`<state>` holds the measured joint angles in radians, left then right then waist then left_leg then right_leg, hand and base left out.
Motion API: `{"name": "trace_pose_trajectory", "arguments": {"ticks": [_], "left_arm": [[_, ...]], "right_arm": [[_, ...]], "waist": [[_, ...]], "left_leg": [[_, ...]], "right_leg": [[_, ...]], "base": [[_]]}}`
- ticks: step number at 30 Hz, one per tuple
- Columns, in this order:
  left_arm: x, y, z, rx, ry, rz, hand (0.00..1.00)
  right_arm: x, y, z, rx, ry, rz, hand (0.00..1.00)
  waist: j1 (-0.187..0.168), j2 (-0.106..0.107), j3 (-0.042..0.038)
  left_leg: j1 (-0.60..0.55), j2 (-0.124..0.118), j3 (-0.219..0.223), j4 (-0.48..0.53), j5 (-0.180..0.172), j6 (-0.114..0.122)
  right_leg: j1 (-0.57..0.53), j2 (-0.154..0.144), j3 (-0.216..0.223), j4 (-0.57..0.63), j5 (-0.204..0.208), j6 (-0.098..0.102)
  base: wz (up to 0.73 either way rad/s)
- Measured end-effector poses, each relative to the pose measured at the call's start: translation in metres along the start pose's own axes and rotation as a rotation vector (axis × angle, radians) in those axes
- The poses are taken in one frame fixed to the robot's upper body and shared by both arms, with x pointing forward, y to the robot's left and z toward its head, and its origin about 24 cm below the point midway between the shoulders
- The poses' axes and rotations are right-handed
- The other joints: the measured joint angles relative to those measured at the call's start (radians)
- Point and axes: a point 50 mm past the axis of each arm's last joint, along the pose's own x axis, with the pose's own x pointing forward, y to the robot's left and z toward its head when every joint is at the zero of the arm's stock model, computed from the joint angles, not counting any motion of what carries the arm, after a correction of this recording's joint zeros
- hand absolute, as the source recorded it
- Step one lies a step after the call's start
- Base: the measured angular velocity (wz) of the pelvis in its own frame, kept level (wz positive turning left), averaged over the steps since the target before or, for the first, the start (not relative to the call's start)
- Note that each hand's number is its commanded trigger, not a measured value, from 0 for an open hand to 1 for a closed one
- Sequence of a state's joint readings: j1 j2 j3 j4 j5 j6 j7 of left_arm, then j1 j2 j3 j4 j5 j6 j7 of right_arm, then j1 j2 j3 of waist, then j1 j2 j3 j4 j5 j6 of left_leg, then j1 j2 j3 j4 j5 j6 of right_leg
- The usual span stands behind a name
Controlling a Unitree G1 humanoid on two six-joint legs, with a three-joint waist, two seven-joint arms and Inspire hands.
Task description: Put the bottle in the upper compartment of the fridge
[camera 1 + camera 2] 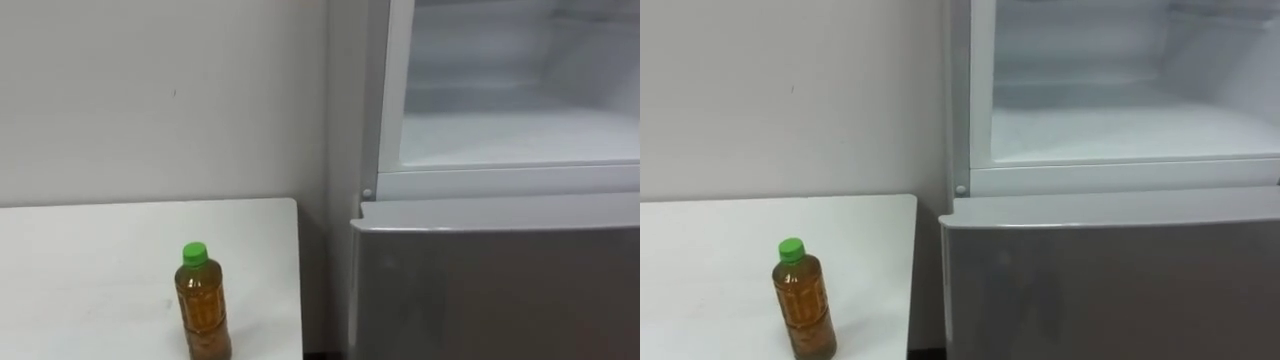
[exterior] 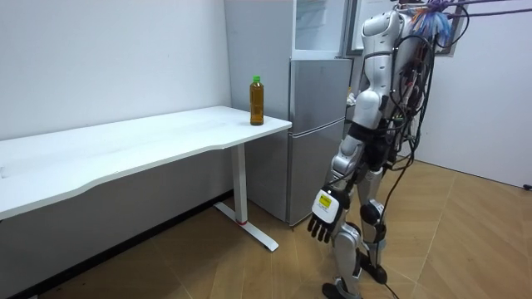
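Bottle: upright on white table, near its fridge-side edge.
Upper fridge: open; lower door closed.
Left hand: hanging low, fingers relaxed, empty.

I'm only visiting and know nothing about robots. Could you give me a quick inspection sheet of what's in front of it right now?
Surface: white table, bare apart from the bottle.
Job's things: bottle, amber liquid, green cap, upright near the table's right edge; upper fridge compartment open, nothing seen inside; lower fridge door shut.
Clutter: nothing seen.
Hands: left hand hangs beside the leg, fingers relaxed, holding nothing.
Cables: nothing seen beyond the robot's own.
Surroundings: white wall, wooden floor; the robot stands before the lower fridge door.
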<state>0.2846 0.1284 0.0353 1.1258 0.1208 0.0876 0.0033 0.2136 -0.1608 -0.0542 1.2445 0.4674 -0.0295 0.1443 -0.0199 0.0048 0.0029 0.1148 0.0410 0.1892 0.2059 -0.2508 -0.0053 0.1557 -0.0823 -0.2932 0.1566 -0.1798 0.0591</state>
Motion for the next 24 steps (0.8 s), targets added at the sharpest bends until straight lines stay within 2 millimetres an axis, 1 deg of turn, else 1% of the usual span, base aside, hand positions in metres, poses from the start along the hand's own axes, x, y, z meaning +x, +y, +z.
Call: {"name": "trace_pose_trajectory", "arguments": {"ticks": [6, 10, 12, 15, 18, 19, 21, 22, 23, 24], "left_arm": [[0.0, -0.002, -0.001, 0.0, 0.007, -0.018, 0.0], [0.0, -0.002, -0.001, -0.008, 0.005, -0.019, 0.0], [0.0, -0.002, 0.002, -0.005, -0.006, -0.019, 0.0], [0.0, -0.001, 0.004, 0.001, -0.017, -0.016, 0.0], [0.0, 0.001, 0.006, 0.002, -0.035, -0.019, 0.0], [0.0, 0.001, 0.008, 0.004, -0.044, -0.024, 0.0], [0.0, 0.003, 0.009, 0.008, -0.052, -0.024, 0.0], [0.0, 0.004, 0.009, 0.011, -0.062, -0.022, 0.0], [0.0, 0.006, 0.011, 0.014, -0.071, -0.019, 0.0], [0.0, 0.008, 0.012, 0.016, -0.076, -0.017, 0.0]], "right_arm": [[0.001, 0.001, 0.003, 0.001, -0.002, 0.004, 0.0], [0.002, 0.005, 0.007, -0.006, -0.011, 0.031, 0.0], [0.002, 0.007, 0.011, -0.033, -0.025, 0.046, 0.0], [0.002, 0.015, 0.022, -0.11, -0.068, 0.089, 0.0], [0.002, 0.03, 0.037, -0.19, -0.128, 0.165, 0.0], [0.001, 0.04, 0.046, -0.22, -0.17, 0.207, 0.0], [-0.001, 0.053, 0.058, -0.267, -0.228, 0.266, 0.0], [-0.004, 0.061, 0.067, -0.291, -0.266, 0.297, 0.0], [-0.007, 0.068, 0.075, -0.326, -0.309, 0.322, 0.0], [-0.009, 0.072, 0.079, -0.341, -0.328, 0.334, 0.0]], "waist": [[-0.002, 0.002, 0.0001], [-0.002, -0.003, 0.0002], [-0.002, -0.006, -0.001], [0.002, -0.009, -0.0017], [0.005, -0.016, -0.0017], [0.004, -0.015, 0.0], [0.005, -0.015, 0.0012], [0.009, -0.018, 0.0021], [0.021, -0.021, 0.0041], [0.025, -0.023, 0.0052]], "left_leg": [[-0.001, 0.0, 0.002, 0.005, 0.0, 0.0], [-0.004, 0.001, 0.002, 0.016, -0.001, 0.001], [-0.011, 0.001, 0.002, 0.019, -0.001, 0.001], [-0.028, 0.003, 0.002, 0.034, -0.001, 0.001], [-0.029, 0.004, 0.002, 0.034, -0.001, 0.001], [-0.03, 0.004, 0.003, 0.034, -0.001, 0.001], [-0.03, 0.003, 0.002, 0.034, -0.001, 0.001], [-0.033, 0.003, 0.002, 0.034, -0.001, 0.001], [-0.035, 0.003, 0.002, 0.034, -0.001, 0.001], [-0.036, 0.003, 0.002, 0.034, -0.001, 0.001]], "right_leg": [[-0.014, -0.002, 0.005, 0.017, 0.0, 0.0], [-0.015, -0.003, 0.006, 0.017, -0.004, -0.003], [-0.021, -0.003, 0.007, 0.017, -0.006, -0.003], [-0.033, -0.002, 0.005, 0.019, -0.006, -0.004], [-0.035, -0.003, 0.004, 0.026, -0.006, -0.004], [-0.034, -0.004, 0.004, 0.029, -0.006, -0.004], [-0.034, -0.005, 0.003, 0.029, -0.006, -0.004], [-0.035, -0.005, 0.001, 0.03, -0.006, -0.004], [-0.037, -0.005, 0.0, 0.03, -0.006, -0.004], [-0.039, -0.005, 0.0, 0.03, -0.006, -0.004]], "base": [[-0.01], [0.0], [0.0], [0.01], [0.0], [0.0], [0.0], [0.0], [0.0], [0.0]]}}
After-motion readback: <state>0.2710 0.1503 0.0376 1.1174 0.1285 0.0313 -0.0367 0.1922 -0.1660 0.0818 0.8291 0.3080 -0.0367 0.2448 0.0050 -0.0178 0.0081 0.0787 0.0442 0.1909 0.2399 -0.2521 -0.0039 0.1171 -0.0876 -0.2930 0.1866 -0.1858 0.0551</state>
